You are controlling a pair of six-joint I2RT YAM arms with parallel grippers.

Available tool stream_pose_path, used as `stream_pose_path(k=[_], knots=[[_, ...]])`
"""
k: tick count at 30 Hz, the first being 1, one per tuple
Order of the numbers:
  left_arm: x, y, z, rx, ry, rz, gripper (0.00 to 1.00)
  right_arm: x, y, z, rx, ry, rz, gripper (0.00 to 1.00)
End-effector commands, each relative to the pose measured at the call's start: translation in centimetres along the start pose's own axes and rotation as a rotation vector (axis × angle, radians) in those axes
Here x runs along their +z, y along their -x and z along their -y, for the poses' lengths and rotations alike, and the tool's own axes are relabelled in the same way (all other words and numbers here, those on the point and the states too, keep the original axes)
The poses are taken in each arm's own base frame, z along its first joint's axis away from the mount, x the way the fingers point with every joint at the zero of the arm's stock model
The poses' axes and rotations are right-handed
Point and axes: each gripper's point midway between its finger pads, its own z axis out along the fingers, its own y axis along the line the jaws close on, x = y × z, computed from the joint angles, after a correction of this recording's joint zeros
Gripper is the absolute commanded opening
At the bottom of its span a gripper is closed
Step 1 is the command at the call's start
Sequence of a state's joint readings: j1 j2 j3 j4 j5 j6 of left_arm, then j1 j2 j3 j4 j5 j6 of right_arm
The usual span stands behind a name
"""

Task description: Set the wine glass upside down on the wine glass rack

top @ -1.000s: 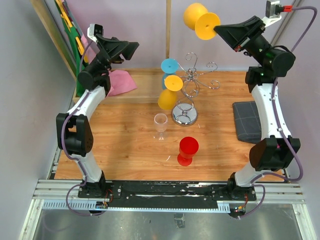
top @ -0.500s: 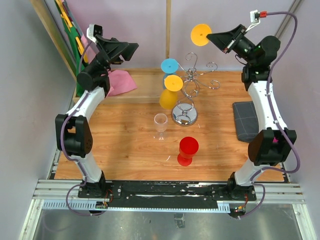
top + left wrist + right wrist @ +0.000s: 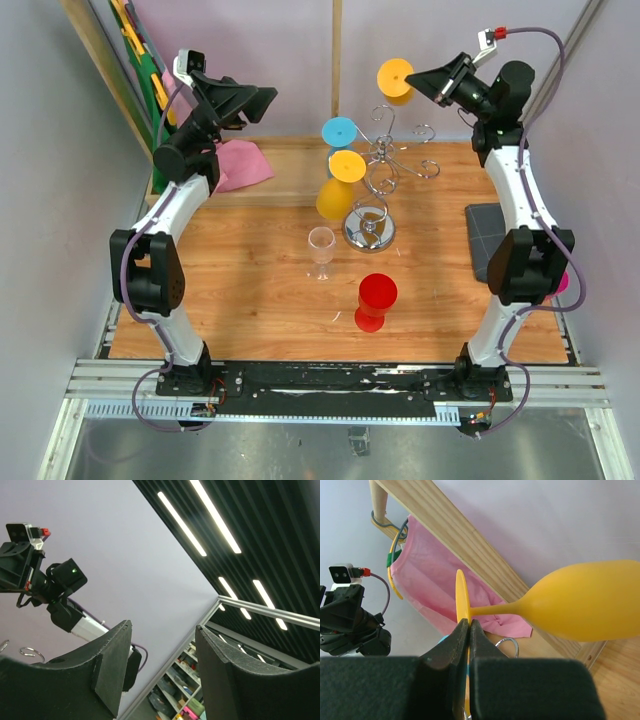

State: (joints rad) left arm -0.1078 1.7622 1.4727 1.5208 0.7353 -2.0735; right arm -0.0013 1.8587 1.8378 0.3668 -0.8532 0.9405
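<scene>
On wooden tabletop (image 3: 250, 275), wine glass rack (image 3: 369, 232), lilac walls (image 3: 290, 60), right gripper (image 3: 468, 623) pinching yellow wine glass (image 3: 585, 600), left gripper (image 3: 162, 632) parted, empty.

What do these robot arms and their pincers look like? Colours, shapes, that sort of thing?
The left arm and right arm have white tubular links joined by bulky black joints. A purple-grey cable loops along each. The left pincer and right pincer are black wedges with two flat matte fingers. A small white camera sits on each wrist.
</scene>
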Motion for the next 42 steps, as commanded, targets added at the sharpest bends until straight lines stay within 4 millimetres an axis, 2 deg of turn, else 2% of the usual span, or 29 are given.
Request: stream_pose_path(k=[1, 20, 29, 31, 39, 42], knots=[[-1.0, -3.6, 5.4, 0.027, -0.166, -0.127, 0.58, 0.1, 1.3, -1.2, -0.035, 0.026, -0.002, 0.01], [-1.1, -3.4, 5.2, 0.021, -0.166, -0.120, 0.58, 1.8, -2.1, -0.7, 0.099, 0.017, -0.167, 0.01], [-1.1, -3.5, 5.2, 0.015, -0.163, -0.117, 0.58, 2.3, -3.5, -1.5, 0.102, 0.026, -0.208, 0.01], [-1.1, -3.5, 5.3, 0.016, -0.164, -0.117, 0.58, 2.8, -4.7, -0.3, 0.128, 0.016, -0.231, 0.01], [-1.1, -3.5, 5.4, 0.017, -0.166, -0.114, 0.58, 2.8, -5.3, -0.7, 0.130, 0.020, -0.244, 0.01], [-1.1, -3.5, 5.5, 0.016, -0.169, -0.115, 0.58, 2.8, -6.1, -0.5, 0.143, 0.016, -0.259, 0.01]])
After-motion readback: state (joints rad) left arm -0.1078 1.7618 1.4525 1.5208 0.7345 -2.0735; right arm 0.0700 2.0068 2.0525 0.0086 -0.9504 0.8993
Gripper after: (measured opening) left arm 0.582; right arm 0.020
